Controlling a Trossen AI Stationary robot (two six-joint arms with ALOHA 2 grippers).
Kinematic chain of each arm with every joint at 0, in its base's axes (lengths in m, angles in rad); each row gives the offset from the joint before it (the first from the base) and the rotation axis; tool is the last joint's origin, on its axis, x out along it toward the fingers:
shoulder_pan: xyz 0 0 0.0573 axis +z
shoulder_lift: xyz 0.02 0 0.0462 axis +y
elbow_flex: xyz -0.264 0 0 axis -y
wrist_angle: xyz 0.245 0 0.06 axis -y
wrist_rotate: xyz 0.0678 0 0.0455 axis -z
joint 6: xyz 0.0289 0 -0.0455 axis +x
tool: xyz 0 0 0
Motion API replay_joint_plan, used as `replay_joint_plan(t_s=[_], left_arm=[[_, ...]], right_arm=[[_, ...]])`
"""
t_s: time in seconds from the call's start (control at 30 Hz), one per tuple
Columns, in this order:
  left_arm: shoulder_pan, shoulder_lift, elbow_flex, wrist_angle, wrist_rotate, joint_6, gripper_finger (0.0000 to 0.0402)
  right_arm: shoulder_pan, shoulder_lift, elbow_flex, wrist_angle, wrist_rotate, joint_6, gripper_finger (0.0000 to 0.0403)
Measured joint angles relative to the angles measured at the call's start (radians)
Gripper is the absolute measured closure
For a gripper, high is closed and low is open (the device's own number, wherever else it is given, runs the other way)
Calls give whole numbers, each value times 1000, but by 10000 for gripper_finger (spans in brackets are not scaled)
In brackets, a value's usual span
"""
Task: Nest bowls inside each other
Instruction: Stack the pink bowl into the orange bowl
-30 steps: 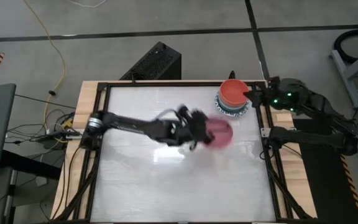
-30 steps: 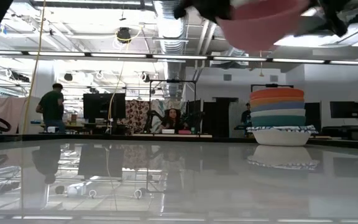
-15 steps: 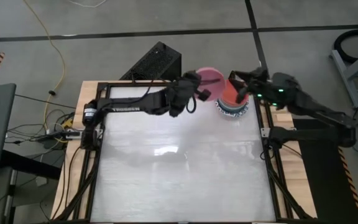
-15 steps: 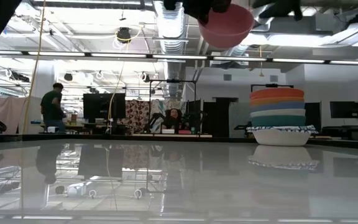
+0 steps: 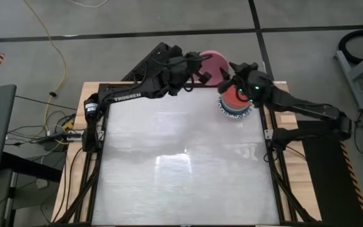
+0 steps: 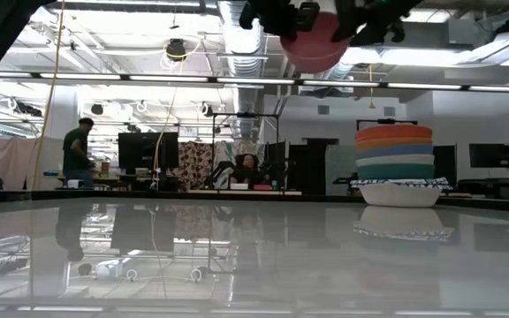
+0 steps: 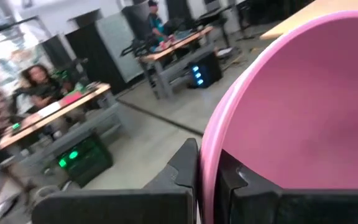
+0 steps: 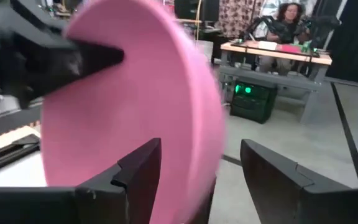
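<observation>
The pink bowl (image 5: 214, 62) hangs high in the air just past the table's far edge, with my left gripper (image 7: 207, 163) shut on it. My right gripper (image 5: 229, 70) is open and reaches in from the right. Its two fingers stand on either side of the pink bowl's (image 8: 129, 106) edge, and I cannot tell whether they touch it. A stack of nested bowls (image 5: 235, 101) with a red one on top rests on the table at the far right. In the low view the stack (image 6: 394, 163) sits in a white bowl with a blue-patterned rim. My left gripper pinches the pink bowl's rim (image 7: 207, 140). One finger (image 7: 244, 186) is inside the bowl and the other finger (image 7: 182, 171) is outside its wall. The fingers come at it roughly level from the table's left. The bowl (image 6: 315, 51) is lifted clear, high above the table.
The glossy white table top (image 5: 181, 164) is framed by a black rail. A black box (image 5: 159, 63) stands beyond the far edge, close under my left arm. People sit and stand at desks in the room behind (image 6: 246, 168).
My left gripper has carried the pink bowl from over the table's middle up and toward the far edge, turning as it went. My right gripper has moved from beside the stack toward the far edge and leftward, up to the pink bowl, and has rolled.
</observation>
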Motion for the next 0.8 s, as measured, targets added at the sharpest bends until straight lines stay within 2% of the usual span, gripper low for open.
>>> replay_joint_plan(t_s=[0.1,0.2,0.3,0.43,0.47,0.63,0.8], left_arm=[[16,0,0,2,33,10,401],[31,0,0,2,33,54,401],[45,0,0,2,51,74,401],[62,0,0,0,90,46,401],[65,0,0,-5,102,35,400],[72,-2,0,-103,240,36,362],[75,-3,2,-218,315,14,278]], right_arm=[[-25,59,0,43,1,39,166],[-43,99,0,83,4,104,194],[-60,113,0,96,3,134,257],[-68,115,0,99,27,149,368],[-68,114,1,100,31,149,382],[-75,115,0,69,29,227,389],[-108,115,-1,-33,-25,347,397]])
